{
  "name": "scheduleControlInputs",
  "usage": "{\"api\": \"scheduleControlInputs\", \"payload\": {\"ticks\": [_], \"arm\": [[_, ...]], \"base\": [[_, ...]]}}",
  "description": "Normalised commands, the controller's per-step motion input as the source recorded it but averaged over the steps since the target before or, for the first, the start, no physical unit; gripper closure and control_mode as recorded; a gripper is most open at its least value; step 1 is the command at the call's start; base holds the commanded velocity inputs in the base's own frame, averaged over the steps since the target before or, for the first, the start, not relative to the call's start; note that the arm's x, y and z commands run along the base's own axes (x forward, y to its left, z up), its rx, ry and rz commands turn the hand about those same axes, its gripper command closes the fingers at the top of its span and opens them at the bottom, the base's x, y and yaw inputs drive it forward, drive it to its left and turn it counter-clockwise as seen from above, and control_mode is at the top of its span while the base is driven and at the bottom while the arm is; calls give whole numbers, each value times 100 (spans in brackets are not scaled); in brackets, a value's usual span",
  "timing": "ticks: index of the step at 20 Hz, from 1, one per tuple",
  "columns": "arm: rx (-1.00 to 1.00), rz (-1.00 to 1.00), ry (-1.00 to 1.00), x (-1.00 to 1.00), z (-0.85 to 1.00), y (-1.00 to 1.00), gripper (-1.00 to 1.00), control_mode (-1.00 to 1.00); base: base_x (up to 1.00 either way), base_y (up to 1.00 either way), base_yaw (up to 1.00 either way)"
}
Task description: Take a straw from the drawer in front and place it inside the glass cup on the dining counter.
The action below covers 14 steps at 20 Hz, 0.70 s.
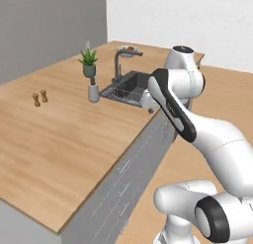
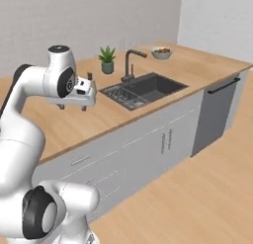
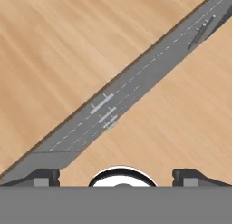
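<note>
Pincer (image 2: pixel 74 107) spread, empty, hovering over counter (image 1: pixel 69 134) front edge, pointing down to line up with drawer (image 3: pixel 103 110), closed below the edge; straw presumably inside.

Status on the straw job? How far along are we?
Nothing looks done yet. The drawer fronts under the dining counter all sit flush and shut, and no straw is out. In hand: the gripper is spread open and empty, hanging above the counter edge and looking down at the handles. Left: pull a drawer, grasp the straw, carry it to the cup.
</note>
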Motion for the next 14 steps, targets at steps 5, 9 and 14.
{"api": "scheduleControlInputs", "payload": {"ticks": [5, 9, 14], "arm": [[0, 0, 0, 0, 0, 0, -100, 100], [0, 0, 0, 0, 0, 0, -100, 100], [0, 0, 0, 0, 0, 0, -100, 100]], "base": [[-33, 76, -52], [-63, 77, -40], [-31, 58, -35]]}}
